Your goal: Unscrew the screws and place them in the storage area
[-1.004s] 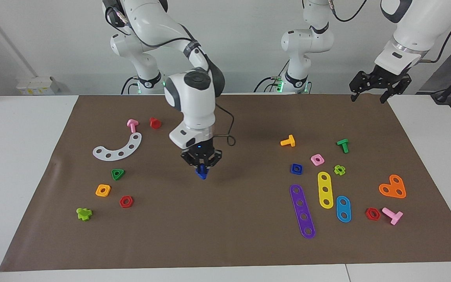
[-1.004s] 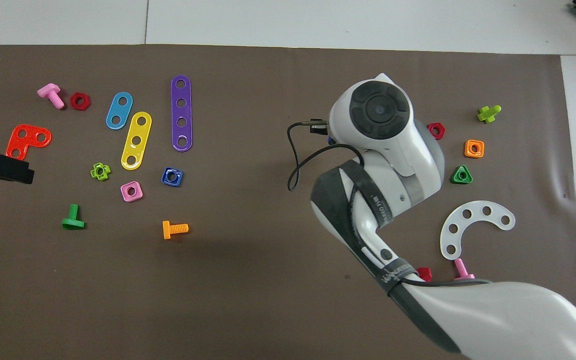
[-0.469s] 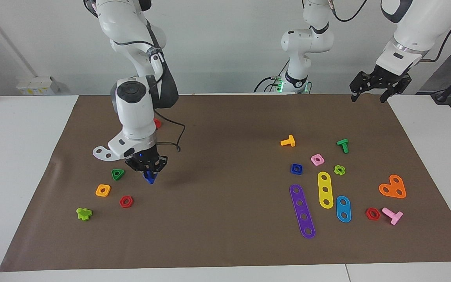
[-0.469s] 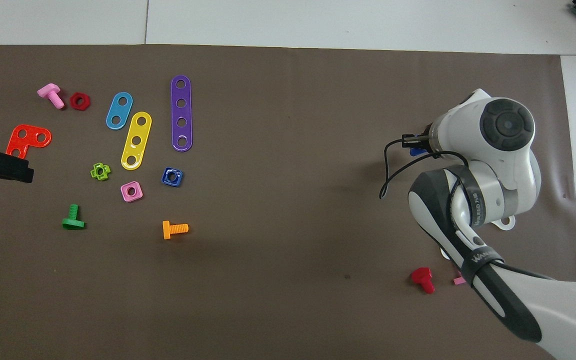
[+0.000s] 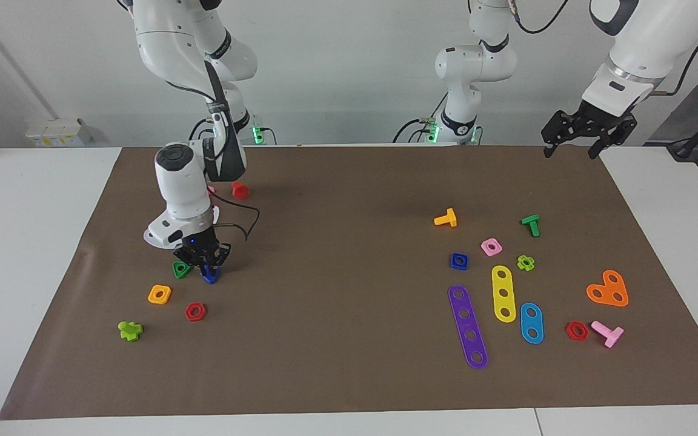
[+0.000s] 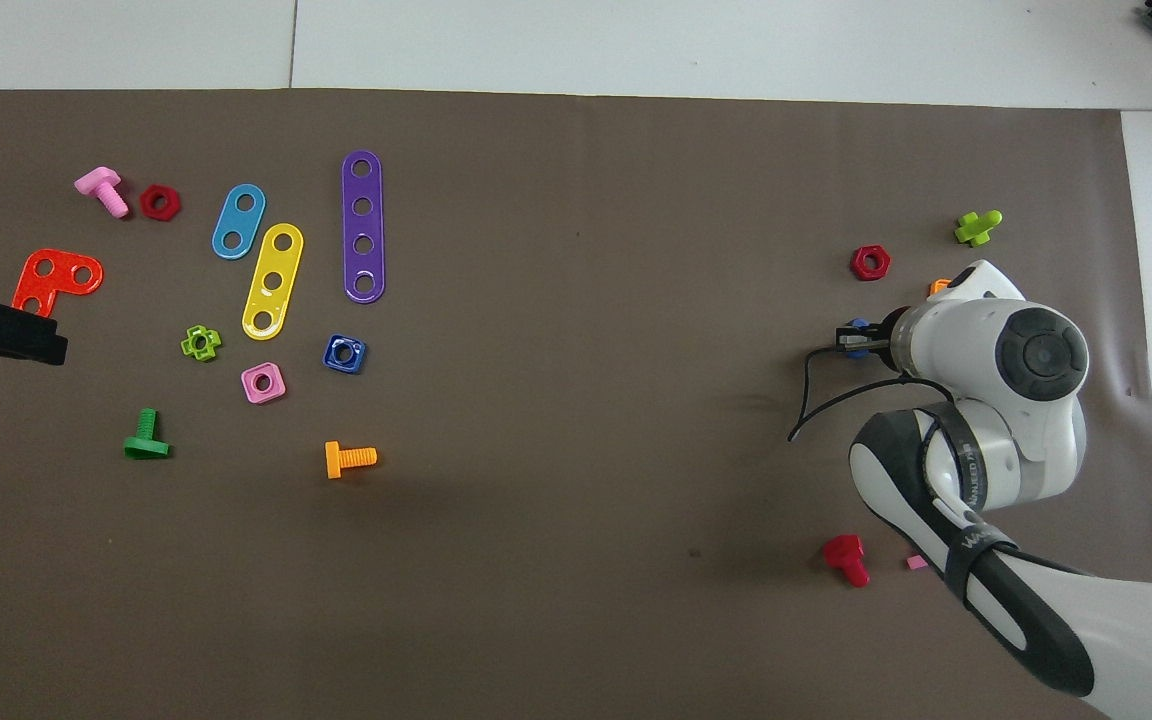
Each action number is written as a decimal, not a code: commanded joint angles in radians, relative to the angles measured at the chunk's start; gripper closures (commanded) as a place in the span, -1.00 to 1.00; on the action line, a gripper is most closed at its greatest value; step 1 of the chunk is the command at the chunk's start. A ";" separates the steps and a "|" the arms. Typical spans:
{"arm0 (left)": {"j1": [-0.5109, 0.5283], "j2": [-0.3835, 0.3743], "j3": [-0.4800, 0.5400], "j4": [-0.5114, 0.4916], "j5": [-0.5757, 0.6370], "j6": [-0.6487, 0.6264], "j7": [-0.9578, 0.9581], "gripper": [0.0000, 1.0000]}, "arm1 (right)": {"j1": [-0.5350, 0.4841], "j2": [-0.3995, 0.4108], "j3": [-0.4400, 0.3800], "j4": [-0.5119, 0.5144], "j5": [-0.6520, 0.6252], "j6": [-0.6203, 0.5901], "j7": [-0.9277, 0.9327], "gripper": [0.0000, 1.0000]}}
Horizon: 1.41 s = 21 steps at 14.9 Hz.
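Dark-blue plastic bolt [image 5: 209, 277], clenched in your right tool [image 5: 206, 266], has swung across the brown worktop [image 5: 349, 363] to hang beside the green triangular nut [image 5: 182, 269], nearly stored; your left tool [image 5: 588, 130] waits spread.

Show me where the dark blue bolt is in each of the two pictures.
Facing view: the dark blue bolt sits in the right tool, low over the mat beside the green triangle nut.
Overhead view: only a sliver of the bolt peeks out by the arm, toward the right arm's end of the table.
Shared landmark: the red hexagon nut.
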 commanded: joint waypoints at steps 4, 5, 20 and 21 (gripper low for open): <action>0.001 -0.020 0.002 -0.017 -0.005 0.000 -0.013 -1.00 | 0.000 -0.046 0.017 0.028 0.019 -0.057 0.005 -1.00; 0.001 -0.020 0.002 -0.017 -0.005 -0.001 -0.013 -1.00 | 0.002 -0.046 0.017 0.099 0.019 -0.151 0.015 -1.00; 0.014 -0.020 0.002 -0.017 -0.005 -0.001 -0.013 -1.00 | -0.052 -0.296 -0.059 0.537 0.186 -1.036 0.023 -1.00; 0.014 -0.020 0.002 -0.017 -0.005 0.000 -0.013 -1.00 | -0.047 -0.298 -0.057 0.537 0.186 -1.033 0.025 -1.00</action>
